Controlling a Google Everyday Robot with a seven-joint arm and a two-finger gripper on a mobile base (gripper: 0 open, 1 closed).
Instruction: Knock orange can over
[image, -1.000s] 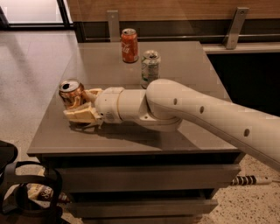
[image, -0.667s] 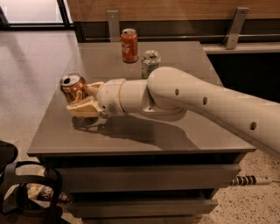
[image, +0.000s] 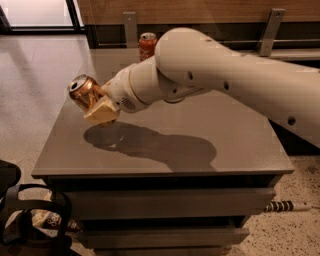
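Observation:
The orange can (image: 81, 90), golden-tan with a silver top, is held off the grey table (image: 220, 125) and tilted, its top pointing up and to the left. My gripper (image: 94, 102) is shut on it near the table's left edge, with one tan finger (image: 103, 112) showing under the can. Their shadow lies on the tabletop below. The other finger is hidden behind the can.
A red-orange can (image: 147, 44) stands upright at the table's back edge, partly behind my arm (image: 210, 65). A wooden bench with metal brackets runs behind the table. A dark bag (image: 30, 220) sits on the floor at the front left, and a cable (image: 285, 206) lies at the right.
The can, which stood upright on the table in my gripper, is now lifted and tilted over to the left. The arm has risen and hides the white-and-green can.

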